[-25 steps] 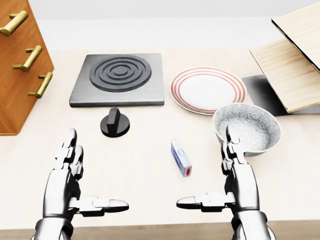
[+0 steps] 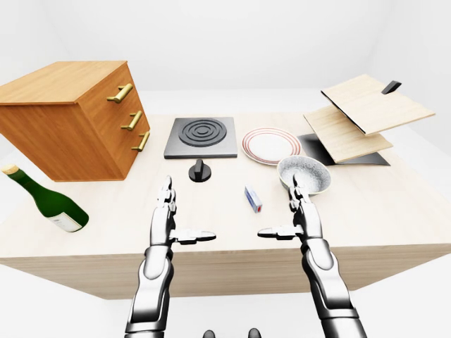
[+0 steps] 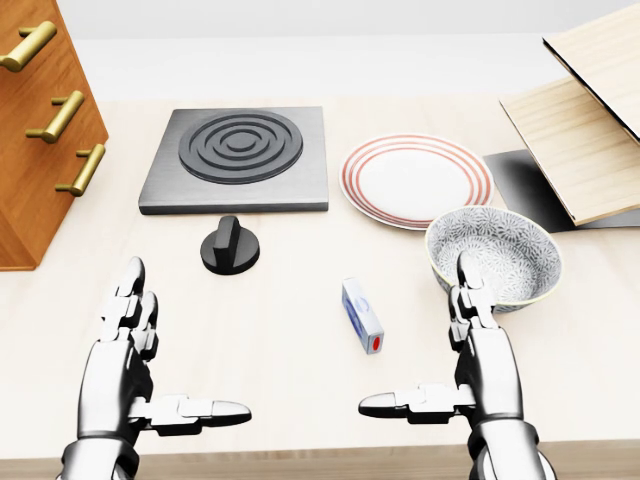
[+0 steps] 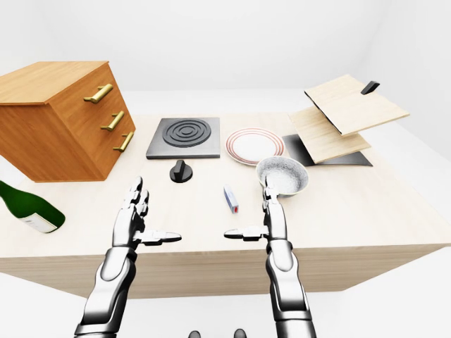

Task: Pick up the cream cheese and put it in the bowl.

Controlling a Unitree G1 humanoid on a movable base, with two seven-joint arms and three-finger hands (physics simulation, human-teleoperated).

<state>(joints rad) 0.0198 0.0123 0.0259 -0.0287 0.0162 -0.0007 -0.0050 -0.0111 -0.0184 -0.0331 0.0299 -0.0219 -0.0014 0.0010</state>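
Observation:
The cream cheese (image 3: 362, 316), a small white and blue box with a red spot, lies flat on the light wooden table between my two hands. To its right stands the empty grey patterned bowl (image 3: 510, 250). My right hand (image 3: 425, 340) is open just below and left of the bowl, fingers pointing up the view and thumb stretched toward the box. At the lower left of the head view my left hand (image 3: 170, 350) is open too, thumb pointing right. Neither hand touches the box.
A black burner plate (image 3: 238, 158) and a black knob (image 3: 230, 246) lie above the left hand. A red-rimmed plate (image 3: 416, 180) sits above the bowl. A wooden drawer cabinet (image 2: 70, 120) and a lying green bottle (image 2: 48, 201) are at the left, and tilted wooden boards (image 2: 366, 113) at the right.
My left hand has slid slightly left and down in the head view; my right hand has shifted a little right and down. The box and bowl have not moved.

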